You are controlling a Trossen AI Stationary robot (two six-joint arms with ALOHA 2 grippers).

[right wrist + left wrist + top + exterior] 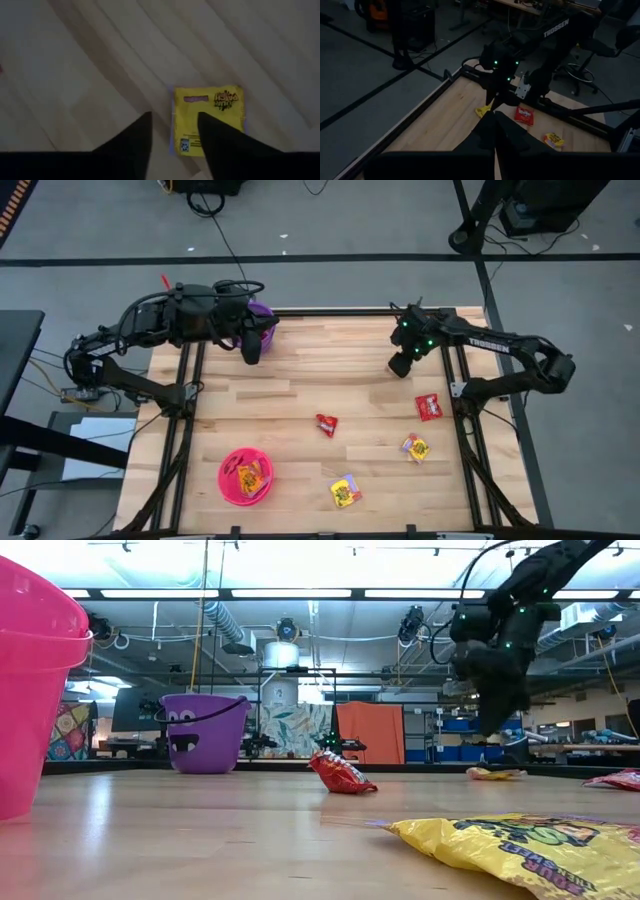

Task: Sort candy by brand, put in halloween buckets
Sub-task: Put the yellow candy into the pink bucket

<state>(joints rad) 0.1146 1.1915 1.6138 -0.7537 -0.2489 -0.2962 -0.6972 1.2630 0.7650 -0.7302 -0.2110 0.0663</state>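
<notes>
Candy packet [207, 117] beneath the open right claw [172, 127] shows wrist-side and in the low view.

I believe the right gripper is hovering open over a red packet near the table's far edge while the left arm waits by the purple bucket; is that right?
Not quite: the packet under the right gripper is yellow, not red. The right wrist view shows the yellow packet lying flat between the open fingers. The rest holds: in the high view the left gripper waits by the purple bucket.
</notes>
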